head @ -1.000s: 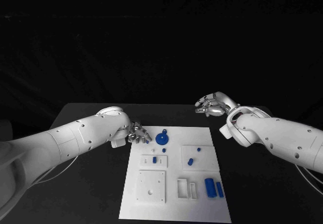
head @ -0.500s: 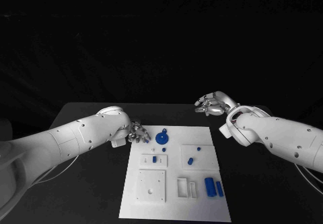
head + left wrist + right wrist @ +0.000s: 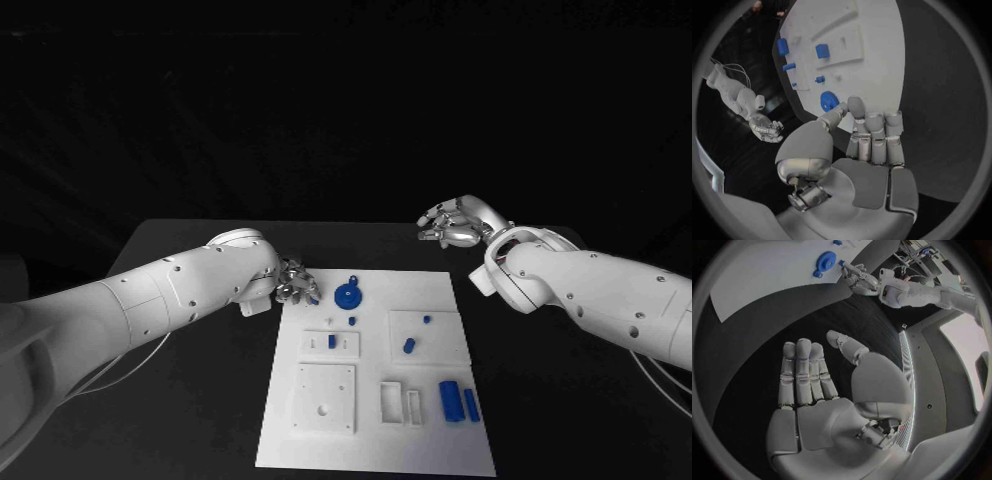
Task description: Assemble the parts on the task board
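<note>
Fingers (image 3: 302, 290) of left hand (image 3: 293, 284) around a small blue piece, blue gear (image 3: 348, 296) just beside

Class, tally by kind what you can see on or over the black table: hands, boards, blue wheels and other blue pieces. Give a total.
Silver hands: 2
White board: 1
Blue wheel: 1
Other blue pieces: 8
Total: 12
</note>
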Motion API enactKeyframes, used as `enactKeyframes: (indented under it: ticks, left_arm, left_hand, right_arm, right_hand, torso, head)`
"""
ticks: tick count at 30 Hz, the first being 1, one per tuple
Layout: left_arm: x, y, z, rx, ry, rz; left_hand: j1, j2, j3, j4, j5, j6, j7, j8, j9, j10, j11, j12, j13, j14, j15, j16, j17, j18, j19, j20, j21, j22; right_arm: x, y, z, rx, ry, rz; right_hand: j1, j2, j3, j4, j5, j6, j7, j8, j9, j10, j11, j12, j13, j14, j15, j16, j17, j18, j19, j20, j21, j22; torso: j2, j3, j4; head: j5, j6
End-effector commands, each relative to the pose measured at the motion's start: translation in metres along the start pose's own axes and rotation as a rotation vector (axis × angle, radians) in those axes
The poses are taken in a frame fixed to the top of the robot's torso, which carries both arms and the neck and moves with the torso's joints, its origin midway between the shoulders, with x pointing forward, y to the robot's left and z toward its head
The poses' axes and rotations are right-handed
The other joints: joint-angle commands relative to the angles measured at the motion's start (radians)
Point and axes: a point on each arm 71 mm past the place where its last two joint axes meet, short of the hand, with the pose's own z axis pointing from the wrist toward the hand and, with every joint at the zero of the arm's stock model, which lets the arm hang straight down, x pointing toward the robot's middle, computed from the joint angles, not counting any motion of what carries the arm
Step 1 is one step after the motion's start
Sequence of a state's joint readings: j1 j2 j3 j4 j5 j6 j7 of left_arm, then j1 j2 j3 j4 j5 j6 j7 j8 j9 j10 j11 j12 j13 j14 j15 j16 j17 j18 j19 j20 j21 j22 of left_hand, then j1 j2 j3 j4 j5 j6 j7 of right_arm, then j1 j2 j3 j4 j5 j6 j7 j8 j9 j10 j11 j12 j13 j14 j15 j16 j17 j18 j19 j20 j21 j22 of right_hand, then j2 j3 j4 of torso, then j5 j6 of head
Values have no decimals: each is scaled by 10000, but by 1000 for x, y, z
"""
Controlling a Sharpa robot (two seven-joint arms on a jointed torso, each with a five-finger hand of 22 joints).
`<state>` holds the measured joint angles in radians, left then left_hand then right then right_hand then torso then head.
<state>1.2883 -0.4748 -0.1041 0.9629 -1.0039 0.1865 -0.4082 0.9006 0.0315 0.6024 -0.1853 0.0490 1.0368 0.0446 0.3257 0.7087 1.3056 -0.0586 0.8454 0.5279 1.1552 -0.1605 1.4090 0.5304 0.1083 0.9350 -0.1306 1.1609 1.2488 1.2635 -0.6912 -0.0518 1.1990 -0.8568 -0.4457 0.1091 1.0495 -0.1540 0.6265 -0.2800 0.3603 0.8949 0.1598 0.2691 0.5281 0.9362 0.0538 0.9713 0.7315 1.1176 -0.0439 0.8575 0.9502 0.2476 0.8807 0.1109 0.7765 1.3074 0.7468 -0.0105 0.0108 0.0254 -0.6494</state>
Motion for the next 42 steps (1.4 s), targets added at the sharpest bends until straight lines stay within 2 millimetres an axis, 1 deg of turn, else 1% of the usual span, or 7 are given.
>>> enactKeyframes:
  ticks: [1,16,20,26,28,33,42]
  left_arm:
    - [0,0,0,116,-331,-198]
    - [0,2,-6,366,-644,-507]
    - [2,4,-11,460,-659,-765]
    - [7,7,-26,591,-905,-896]
    - [9,9,-31,634,-960,-922]
    - [19,9,-45,811,-843,-840]
    - [41,7,-56,959,-570,-297]
  left_hand:
    - [73,180,15,-118,112,444,-2,94,-15,41,-75,41,-12,28,-111,61,12,-9,66,-1052,40,14]
    - [-4,229,168,-434,651,610,-80,299,-214,257,-151,46,-63,211,-187,141,26,-19,238,-1106,102,27]
    - [-43,212,210,-511,984,683,-106,363,-283,349,-178,39,-81,282,-209,173,36,-23,299,-1121,120,26]
    - [-208,174,229,-639,1758,889,-193,522,-405,607,-261,79,-81,503,-289,270,74,-9,482,-1169,201,36]
    - [-257,171,232,-678,1876,927,-211,554,-441,658,-279,76,-84,551,-306,277,76,-3,526,-1182,217,35]
    - [-358,171,243,-751,2062,1015,-239,615,-516,778,-309,62,-94,655,-327,289,82,5,601,-1202,245,35]
    - [-552,234,243,-836,2265,1143,-284,691,-617,946,-351,45,-100,799,-364,312,99,18,708,-1226,290,36]
  right_arm:
    - [1,1,0,-148,33,-29]
    - [1,1,0,-128,49,-14]
    - [1,0,0,-114,59,-12]
    - [0,-1,-1,-82,46,-21]
    - [-1,-2,-1,-60,31,-29]
    - [-3,-4,-2,-17,2,-46]
    - [-3,-4,-2,-3,8,-48]
  right_hand:
    - [62,-56,-27,23,70,-38,18,-41,6,-9,-5,37,-11,-10,6,9,-16,142,14,35,-60,175]
    - [57,-58,-31,24,94,-41,19,-43,7,-11,-4,39,-16,-12,7,9,-21,142,14,35,-63,176]
    - [56,-58,-32,24,98,-42,19,-43,7,-11,-4,40,-17,-12,7,10,-21,142,14,36,-63,176]
    - [54,-58,-34,24,104,-42,20,-43,8,-12,-4,40,-19,-13,7,10,-23,142,14,36,-64,176]
    - [55,-58,-34,23,107,-42,19,-43,8,-13,-4,40,-20,-14,7,10,-23,142,14,35,-65,176]
    - [63,-62,-33,15,115,-45,19,-44,9,-15,-4,41,-23,-16,7,9,-26,142,12,34,-67,177]
    - [79,-64,-28,4,125,-46,19,-45,10,-19,-4,42,-28,-20,7,9,-30,142,9,32,-70,177]
  torso:
    - [0,3,4]
    - [-7,1,7]
    - [-11,0,2]
    - [-21,17,18]
    - [-12,11,13]
    - [-35,18,16]
    - [-30,9,29]
  head:
    - [2,-4]
    - [53,47]
    - [65,40]
    - [88,39]
    - [98,29]
    - [147,36]
    - [169,14]
